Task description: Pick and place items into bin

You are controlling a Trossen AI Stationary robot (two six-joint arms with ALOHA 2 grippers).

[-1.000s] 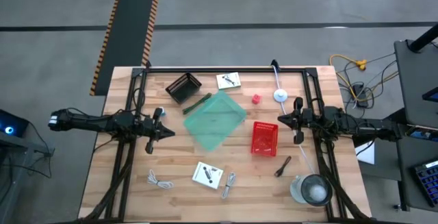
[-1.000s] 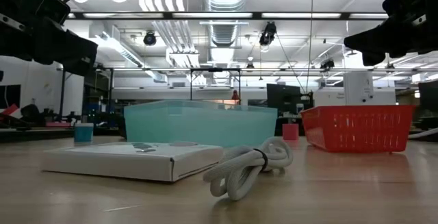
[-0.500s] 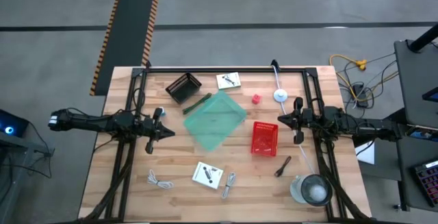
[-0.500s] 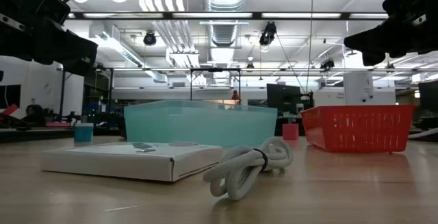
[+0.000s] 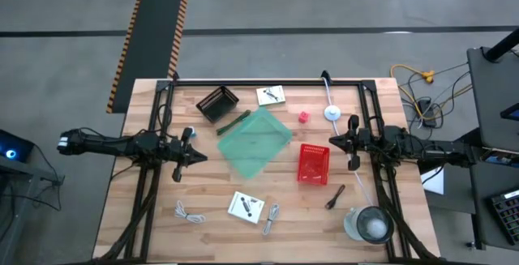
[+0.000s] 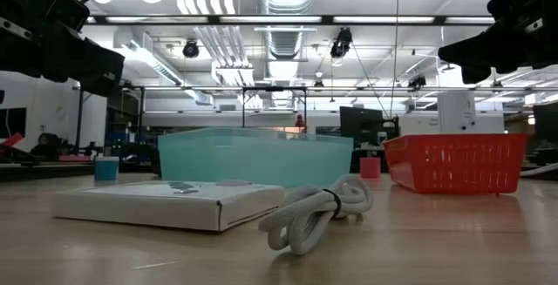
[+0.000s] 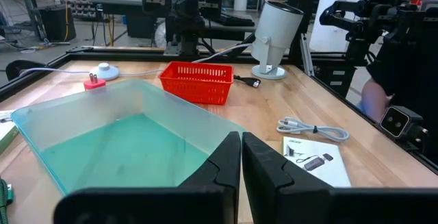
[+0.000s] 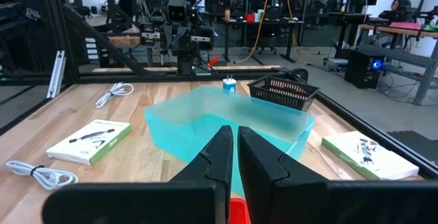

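Note:
A teal see-through bin [image 5: 254,142] stands at the table's middle. Around it lie the items: a green cable [image 5: 233,123], a red cube [image 5: 303,117], a white packet [image 5: 271,96] at the far side, another packet [image 5: 246,207] near the front, a white coiled cable [image 5: 189,212], a grey cable [image 5: 271,216] and a dark cable [image 5: 335,196]. My left gripper [image 5: 203,157] hovers shut left of the bin [image 7: 123,142]. My right gripper [image 5: 329,143] hovers shut right of it, beside the red basket's far end. Neither touches anything.
A black basket [image 5: 217,103] stands at the far left of the bin, a red basket [image 5: 313,163] at its right. A white lamp stands at the near right corner. A white puck with a cord [image 5: 332,113] lies at the far right.

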